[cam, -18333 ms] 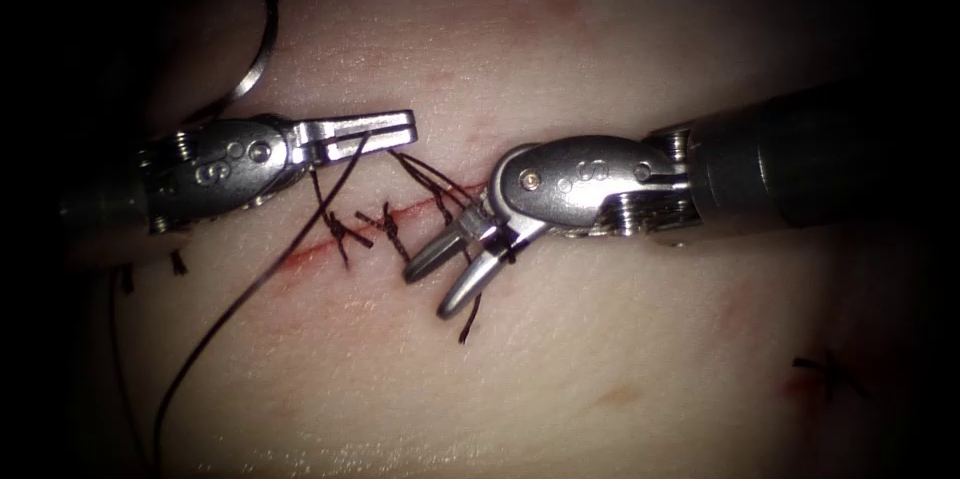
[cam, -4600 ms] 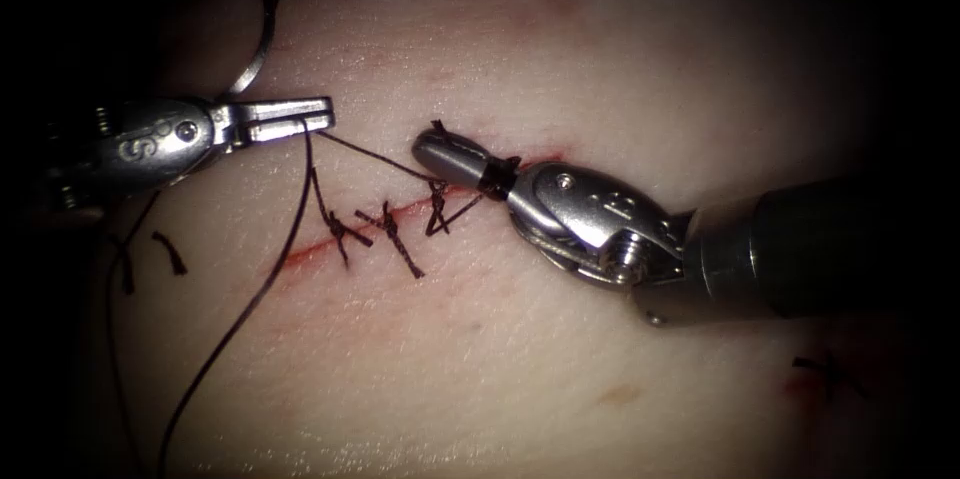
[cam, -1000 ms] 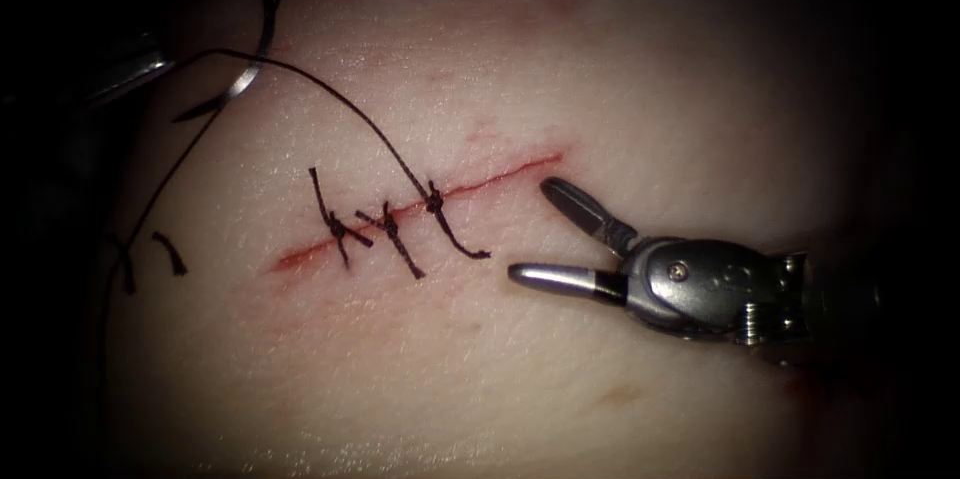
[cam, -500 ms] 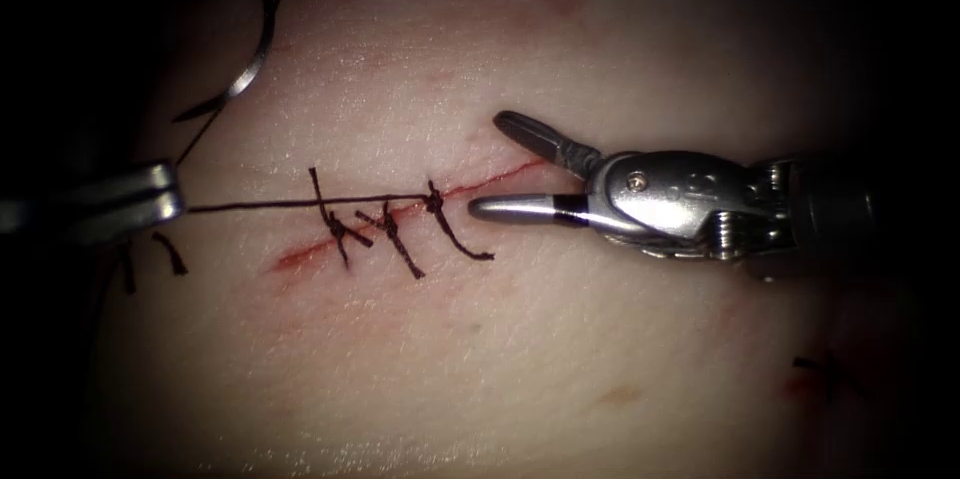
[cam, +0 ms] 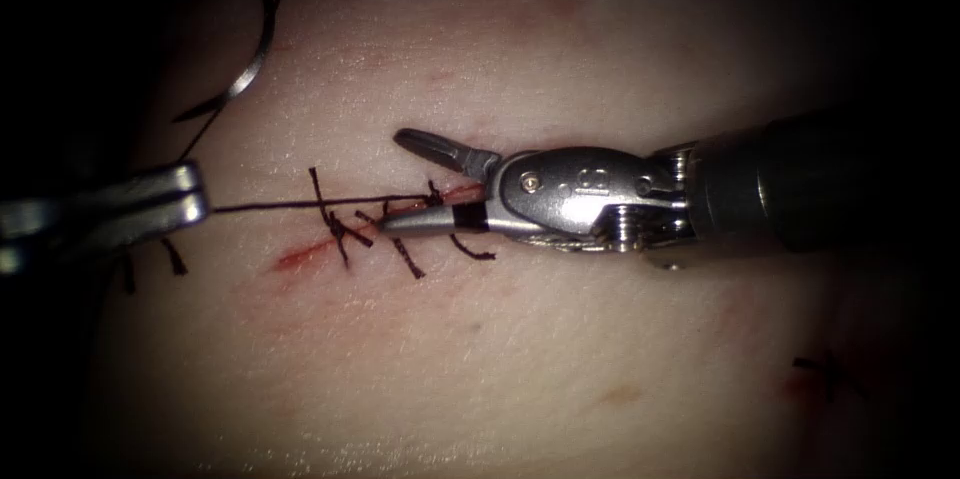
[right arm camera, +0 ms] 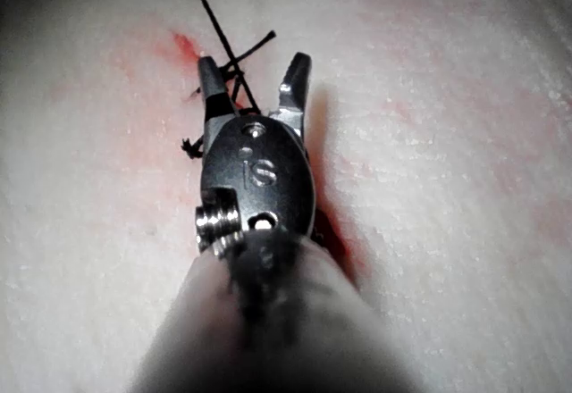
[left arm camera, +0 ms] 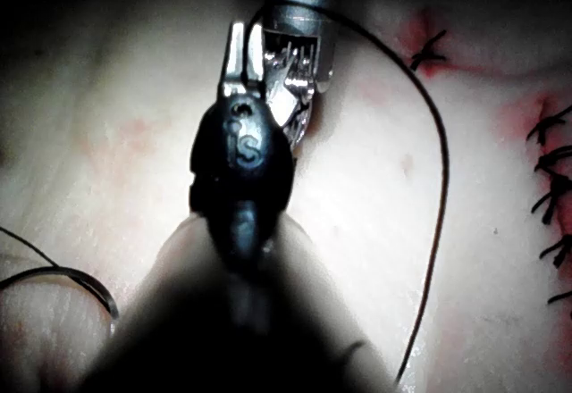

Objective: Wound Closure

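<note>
left tool (cam: 195, 201) clamps taut thread (cam: 300, 205); right tool (cam: 400, 179) agape, empty; curved needle (cam: 250, 74) lies loose on tissue (cam: 520, 359)

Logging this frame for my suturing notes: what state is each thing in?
Left arm's steel hand: shut on thread.
Right arm's steel hand: open, straddling thread beside third knot, holding nothing.
Thin dark thread: taut.
Curved steel needle: lying free on tissue, upper left.
Red cut: three stitches tied.
</note>
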Controlling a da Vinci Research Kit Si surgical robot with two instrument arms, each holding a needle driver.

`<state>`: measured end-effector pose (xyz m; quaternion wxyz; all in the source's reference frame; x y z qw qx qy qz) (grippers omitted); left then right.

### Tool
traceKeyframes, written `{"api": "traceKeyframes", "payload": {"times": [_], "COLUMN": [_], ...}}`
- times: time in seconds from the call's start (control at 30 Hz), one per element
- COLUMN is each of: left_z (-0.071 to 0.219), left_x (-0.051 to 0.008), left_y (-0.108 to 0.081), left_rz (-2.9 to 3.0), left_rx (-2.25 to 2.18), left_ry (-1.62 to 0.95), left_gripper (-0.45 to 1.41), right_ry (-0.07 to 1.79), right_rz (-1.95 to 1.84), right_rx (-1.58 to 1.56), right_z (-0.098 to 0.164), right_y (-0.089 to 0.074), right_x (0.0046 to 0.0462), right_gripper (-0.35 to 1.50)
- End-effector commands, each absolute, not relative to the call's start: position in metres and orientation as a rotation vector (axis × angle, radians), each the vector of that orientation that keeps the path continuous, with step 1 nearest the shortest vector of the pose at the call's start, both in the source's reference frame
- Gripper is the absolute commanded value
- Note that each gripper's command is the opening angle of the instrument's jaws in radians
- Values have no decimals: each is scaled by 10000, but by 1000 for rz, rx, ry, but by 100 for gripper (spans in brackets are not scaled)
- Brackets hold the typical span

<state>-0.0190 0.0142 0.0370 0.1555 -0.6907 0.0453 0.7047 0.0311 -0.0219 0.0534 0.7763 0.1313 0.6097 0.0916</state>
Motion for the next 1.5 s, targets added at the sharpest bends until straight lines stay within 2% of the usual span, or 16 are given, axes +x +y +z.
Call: {"api": "traceKeyframes", "payload": {"times": [0.03,0.47,0.73,0.83,0.87,0.93,1.2,1.23,1.27,1.3,1.4,1.5], "left_z": [373,371,367,365,364,362,360,359,359,358,355,351], "left_x": [-196,-202,-203,-204,-204,-204,-204,-203,-202,-198,-195,-203], "left_y": [145,145,143,142,142,140,138,136,135,131,124,107], "left_rz": [2020,2018,2017,2019,2019,2018,2025,2025,2025,2027,2029,2031], "left_rx": [-1980,-1984,-1985,-1986,-1986,-1989,-1998,-2002,-2004,-2011,-2021,-2055], "left_ry": [130,129,129,126,125,124,122,121,120,116,114,128], "left_gripper": [-45,-45,-45,-45,-45,-45,-45,-45,-45,-45,-45,-45], "right_ry": [1330,1335,1335,1331,1329,1312,1317,1323,1326,1335,1341,1319], "right_rz": [173,100,69,61,55,42,53,54,54,70,90,120], "right_rx": [263,189,193,191,189,202,192,191,192,205,202,193], "right_z": [537,538,542,542,542,544,537,535,532,526,517,508], "right_y": [-225,-224,-229,-229,-229,-229,-230,-231,-232,-229,-222,-212], "right_x": [324,341,353,354,354,351,343,342,339,331,311,276], "right_gripper": [110,106,89,73,61,-35,-35,-5,44,128,142,147]}}
